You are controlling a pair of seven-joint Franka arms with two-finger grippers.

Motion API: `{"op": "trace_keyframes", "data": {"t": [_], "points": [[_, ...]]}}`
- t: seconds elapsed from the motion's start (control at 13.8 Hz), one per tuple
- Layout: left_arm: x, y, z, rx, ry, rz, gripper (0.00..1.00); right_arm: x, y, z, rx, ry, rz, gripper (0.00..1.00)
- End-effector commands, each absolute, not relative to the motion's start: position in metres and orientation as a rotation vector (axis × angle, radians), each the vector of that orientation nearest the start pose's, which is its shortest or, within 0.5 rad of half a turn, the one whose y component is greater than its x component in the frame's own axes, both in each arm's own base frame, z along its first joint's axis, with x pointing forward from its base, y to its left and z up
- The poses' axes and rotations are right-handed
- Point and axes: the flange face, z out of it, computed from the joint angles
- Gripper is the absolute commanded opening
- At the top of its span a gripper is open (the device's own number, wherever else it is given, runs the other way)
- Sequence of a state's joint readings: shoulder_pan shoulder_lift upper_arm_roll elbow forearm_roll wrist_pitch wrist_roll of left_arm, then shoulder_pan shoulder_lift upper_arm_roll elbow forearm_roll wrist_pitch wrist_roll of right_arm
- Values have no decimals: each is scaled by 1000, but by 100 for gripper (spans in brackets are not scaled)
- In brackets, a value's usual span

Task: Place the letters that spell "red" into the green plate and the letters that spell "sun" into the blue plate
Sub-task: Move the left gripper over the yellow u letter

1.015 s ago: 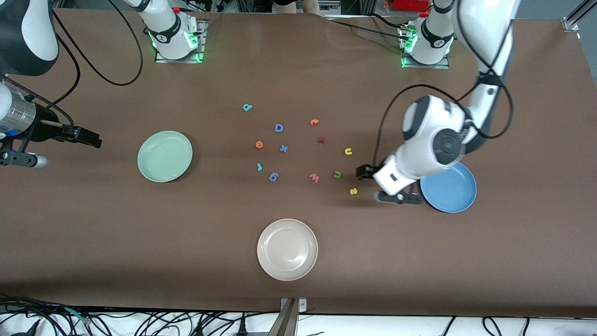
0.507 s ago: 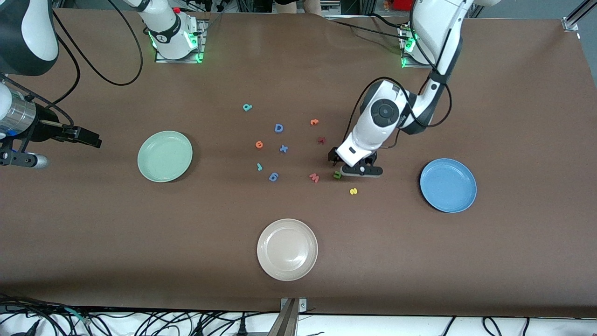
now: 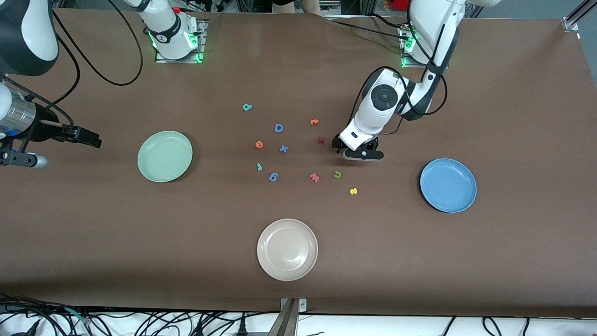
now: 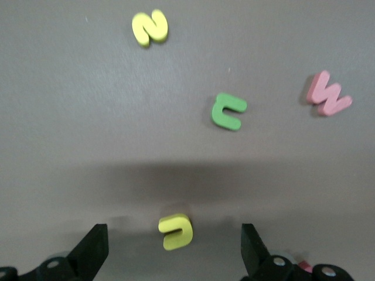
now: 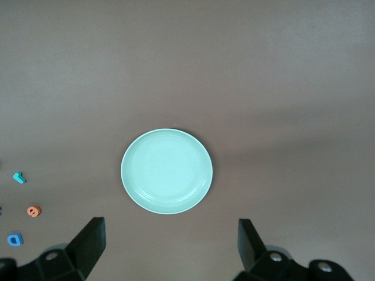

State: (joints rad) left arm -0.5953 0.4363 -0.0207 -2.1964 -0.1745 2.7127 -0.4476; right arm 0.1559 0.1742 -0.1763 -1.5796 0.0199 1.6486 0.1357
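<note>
Six small foam letters matter here, all lying flat on the brown table (image 3: pixel 466 261). The yellow "u" (image 4: pixel 176 231) shows only in the left wrist view, on the cloth between the spread fingers (image 4: pixel 88 252) of the left gripper (image 3: pixel 347 151); in the front view that gripper's body covers it. The jaws stand wide apart and touch nothing. Nearer to the front camera lie the dark green "n" (image 3: pixel 337 174) and, nearer again, the yellow "s" (image 3: pixel 353 191), both matte and soft-edged, with a pink "w" (image 3: pixel 314 177) beside the "n". The round, raised-rim blue plate (image 3: pixel 448 185) sits empty toward the left arm's end.

Toward the middle lie the orange "e" (image 3: pixel 259 144), the thin hooked teal "r" (image 3: pixel 259 166) and, closest to the robots' bases, the teal "d" (image 3: pixel 247 107). Among them are a blue capital D (image 3: pixel 278 128), a blue x (image 3: pixel 283 149), a blue g-shaped letter (image 3: pixel 274 176), a small orange letter (image 3: pixel 314 122) and a dark red letter (image 3: pixel 321 139). The smooth mint green plate (image 3: pixel 164 156) lies empty toward the right arm's end.

The right gripper (image 3: pixel 88 137) waits in the air beside that plate, its fingers (image 5: pixel 88 246) apart and empty. A whitish-beige plate (image 3: pixel 287 249) sits nearest the front camera.
</note>
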Motion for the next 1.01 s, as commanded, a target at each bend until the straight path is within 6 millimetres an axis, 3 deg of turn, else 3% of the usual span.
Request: {"op": "trace_keyframes", "data": {"t": [0.0,0.43,0.58,0.8,0.94], "points": [[448,-329,188,-3241,24,-49,100,604,-5,533,-3144,241,157,100],[449,-331,173,-3211,69,-41,98,601,-4,530,-3143,244,208,100],[455,-332,170,-3206,76,-50,98,600,7,526,-3145,218,222,100],[459,-333,165,-3178,91,-74,98,603,45,514,-3150,241,247,99],[459,-335,162,-3170,79,-74,82,604,81,504,-3149,299,256,99]]}}
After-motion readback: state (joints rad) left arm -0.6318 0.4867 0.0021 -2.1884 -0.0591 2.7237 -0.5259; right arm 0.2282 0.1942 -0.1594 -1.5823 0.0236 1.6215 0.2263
